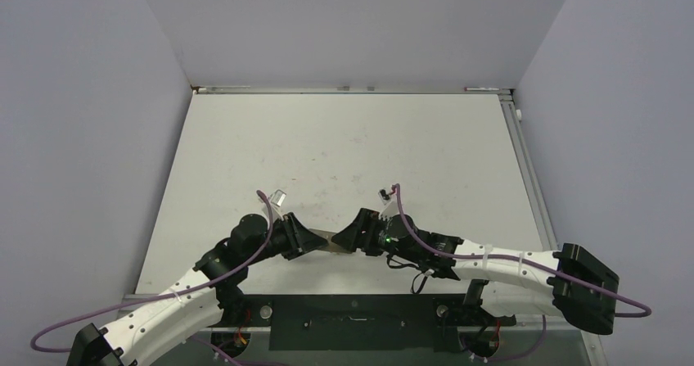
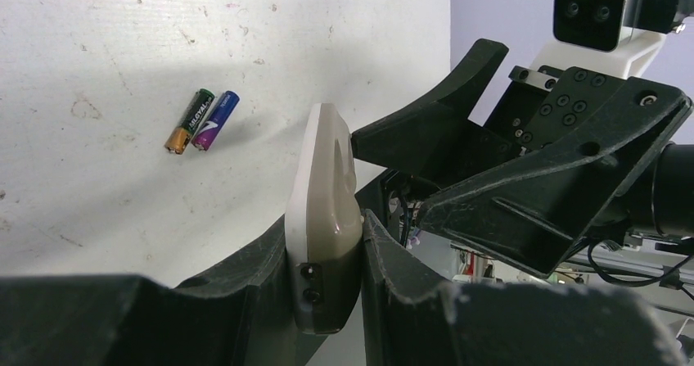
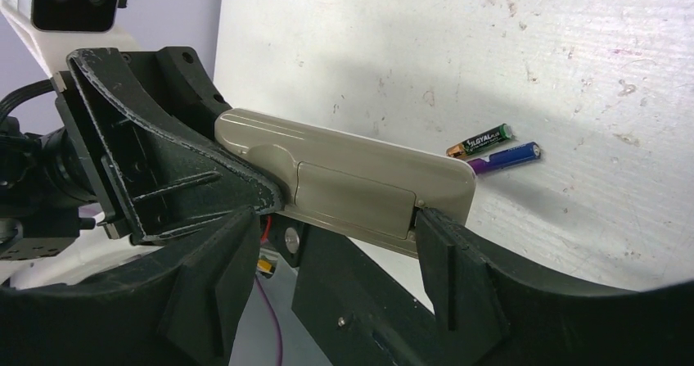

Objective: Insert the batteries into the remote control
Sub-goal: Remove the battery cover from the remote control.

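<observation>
My left gripper [image 2: 323,288] is shut on the remote control [image 2: 322,210], a slim beige-grey handset held edge-on above the table. In the right wrist view the remote [image 3: 352,178] shows its back with the battery cover [image 3: 353,196] closed. My right gripper [image 3: 327,259] is open and has both fingers at the remote's back, one fingertip [image 3: 438,235] at the cover's edge. Two batteries lie side by side on the table beyond, one green and gold [image 3: 480,142], one purple-blue [image 3: 509,155]. They also show in the left wrist view [image 2: 200,120]. From above, both grippers meet at the remote [image 1: 327,240].
The white table [image 1: 352,145] has grey walls on three sides and a metal rail along the right edge [image 1: 524,161]. The two arms' bases and cables crowd the near edge [image 1: 352,317].
</observation>
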Tool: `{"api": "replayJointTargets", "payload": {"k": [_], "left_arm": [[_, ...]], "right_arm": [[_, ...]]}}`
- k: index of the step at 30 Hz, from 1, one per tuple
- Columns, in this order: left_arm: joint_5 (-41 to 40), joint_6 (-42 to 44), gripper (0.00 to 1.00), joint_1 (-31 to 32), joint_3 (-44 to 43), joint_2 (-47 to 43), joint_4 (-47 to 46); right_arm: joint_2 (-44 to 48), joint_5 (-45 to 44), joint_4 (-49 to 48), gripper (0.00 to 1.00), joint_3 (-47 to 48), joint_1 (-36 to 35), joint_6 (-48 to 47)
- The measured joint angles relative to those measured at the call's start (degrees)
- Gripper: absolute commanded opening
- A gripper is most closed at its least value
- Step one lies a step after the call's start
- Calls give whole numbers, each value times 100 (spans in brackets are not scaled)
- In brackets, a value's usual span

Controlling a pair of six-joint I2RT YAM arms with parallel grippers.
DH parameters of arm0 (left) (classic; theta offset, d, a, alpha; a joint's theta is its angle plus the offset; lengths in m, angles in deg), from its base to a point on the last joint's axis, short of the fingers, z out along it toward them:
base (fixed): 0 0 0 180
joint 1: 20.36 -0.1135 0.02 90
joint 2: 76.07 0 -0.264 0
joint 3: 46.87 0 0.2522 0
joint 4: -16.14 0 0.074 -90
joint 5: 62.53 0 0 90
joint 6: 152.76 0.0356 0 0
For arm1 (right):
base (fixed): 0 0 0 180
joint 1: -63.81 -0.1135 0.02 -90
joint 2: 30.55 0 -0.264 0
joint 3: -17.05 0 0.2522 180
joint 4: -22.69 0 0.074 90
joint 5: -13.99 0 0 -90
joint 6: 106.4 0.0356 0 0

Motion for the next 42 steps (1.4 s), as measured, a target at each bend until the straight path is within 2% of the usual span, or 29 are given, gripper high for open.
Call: {"api": "replayJointTargets", "payload": {"k": [15,42], "left_arm": [[2,-61,0,0,37,2,-28],[61,-13,0,26,-101,334,-90]], "right_arm": [[22,173,-595,67,-323,105,256],[273,162,-343,66,-345,105,160]]}}
